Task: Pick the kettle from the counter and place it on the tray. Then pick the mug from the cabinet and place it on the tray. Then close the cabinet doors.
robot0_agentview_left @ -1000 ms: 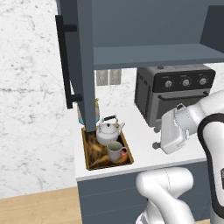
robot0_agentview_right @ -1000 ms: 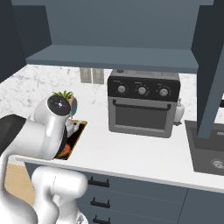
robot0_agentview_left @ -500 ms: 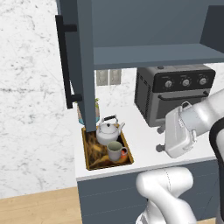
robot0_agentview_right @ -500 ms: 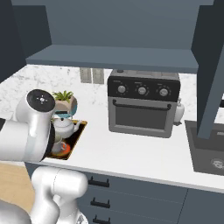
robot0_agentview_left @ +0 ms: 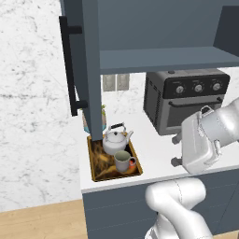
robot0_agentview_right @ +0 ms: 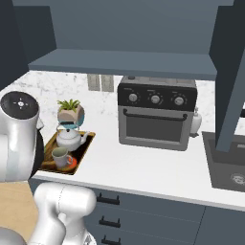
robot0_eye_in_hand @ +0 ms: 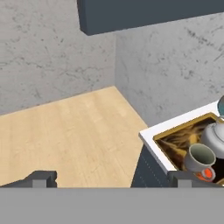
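Observation:
The white kettle [robot0_agentview_left: 114,140] [robot0_agentview_right: 70,139] [robot0_eye_in_hand: 214,138] and the grey-green mug [robot0_agentview_left: 122,161] [robot0_agentview_right: 61,156] [robot0_eye_in_hand: 199,157] both stand on the wooden-rimmed tray [robot0_agentview_left: 93,161] [robot0_agentview_right: 85,146] [robot0_eye_in_hand: 175,139] at the left end of the white counter [robot0_agentview_left: 154,149] [robot0_agentview_right: 143,165]. My gripper [robot0_agentview_left: 176,150] [robot0_eye_in_hand: 113,178] is open and empty. It hovers over the counter's front edge, right of the tray, with its fingertips pointing left. Both cabinet doors stand open: the left door [robot0_agentview_left: 84,70] [robot0_eye_in_hand: 131,15] hangs over the tray, the right door [robot0_agentview_right: 229,72] over the far end. The cabinet shelf [robot0_agentview_left: 163,58] [robot0_agentview_right: 119,64] is bare.
A black toaster oven [robot0_agentview_left: 184,100] [robot0_agentview_right: 155,117] sits at the back of the counter. A potted plant [robot0_agentview_right: 71,112] stands behind the tray. A small white bottle [robot0_agentview_right: 196,120] and a dark inset panel [robot0_agentview_right: 225,162] lie to the right. Wooden floor [robot0_eye_in_hand: 65,131] lies left of the counter.
The hand has drawn a little away from the tray, rightward and lower in the left base view. The arm has swung left in the right base view. Kettle and mug stayed put.

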